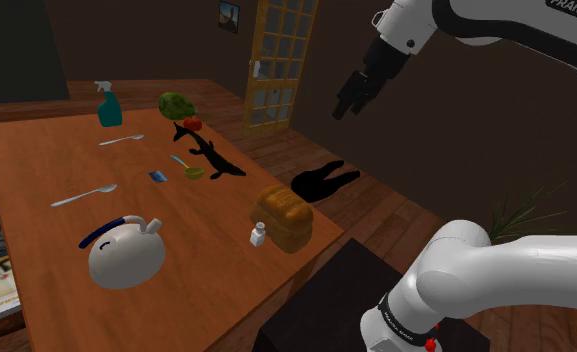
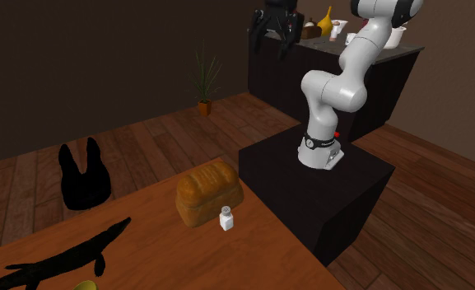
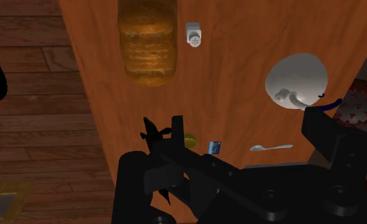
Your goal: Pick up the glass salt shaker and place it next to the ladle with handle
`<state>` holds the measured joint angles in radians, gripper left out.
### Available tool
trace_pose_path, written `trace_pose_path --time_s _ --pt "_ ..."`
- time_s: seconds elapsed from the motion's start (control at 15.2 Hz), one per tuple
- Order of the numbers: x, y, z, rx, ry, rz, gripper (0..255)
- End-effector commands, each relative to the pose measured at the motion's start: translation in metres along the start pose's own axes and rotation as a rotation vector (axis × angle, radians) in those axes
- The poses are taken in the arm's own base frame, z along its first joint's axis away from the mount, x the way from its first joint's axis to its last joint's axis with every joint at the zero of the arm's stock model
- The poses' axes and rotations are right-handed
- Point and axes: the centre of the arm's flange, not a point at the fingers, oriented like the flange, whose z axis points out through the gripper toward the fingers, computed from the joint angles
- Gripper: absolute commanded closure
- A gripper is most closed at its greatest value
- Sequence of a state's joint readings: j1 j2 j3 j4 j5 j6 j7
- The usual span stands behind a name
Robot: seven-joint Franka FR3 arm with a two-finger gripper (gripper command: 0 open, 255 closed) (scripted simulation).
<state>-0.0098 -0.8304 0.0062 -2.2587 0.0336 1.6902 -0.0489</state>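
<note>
The salt shaker (image 1: 259, 235) (image 2: 225, 218) (image 3: 193, 34) is small and white with a pale cap. It stands upright near the table edge, beside a bread loaf (image 1: 284, 215) (image 2: 207, 193) (image 3: 147, 43). The ladle (image 1: 188, 168) has a yellow-green bowl and a light blue handle; it lies mid-table next to a black crocodile figure (image 1: 212, 158). In the wrist view the ladle (image 3: 189, 139) is partly hidden behind the hand. My gripper (image 1: 352, 100) (image 2: 270, 49) (image 3: 229, 159) hangs high in the air, off the table's side, open and holding nothing.
On the wooden table (image 1: 46, 150) there are also a white kettle (image 1: 126, 252) (image 3: 296, 79), two spoons (image 1: 84, 194) (image 1: 122, 139), a small blue card (image 1: 157, 176), a teal spray bottle (image 1: 109, 104), a green object (image 1: 177, 105) and a tomato (image 1: 192, 122). A black shape (image 1: 323, 181) sits on the floor.
</note>
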Motion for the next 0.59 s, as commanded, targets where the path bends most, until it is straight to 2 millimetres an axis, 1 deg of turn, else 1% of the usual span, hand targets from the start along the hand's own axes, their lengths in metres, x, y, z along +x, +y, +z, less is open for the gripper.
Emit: trace_pose_path --time_s 0.0,0.53 --pt "0.000 0.000 0.000 0.000 0.000 0.000 0" --pt "-0.001 -0.009 0.106 -0.021 0.007 -0.023 0"
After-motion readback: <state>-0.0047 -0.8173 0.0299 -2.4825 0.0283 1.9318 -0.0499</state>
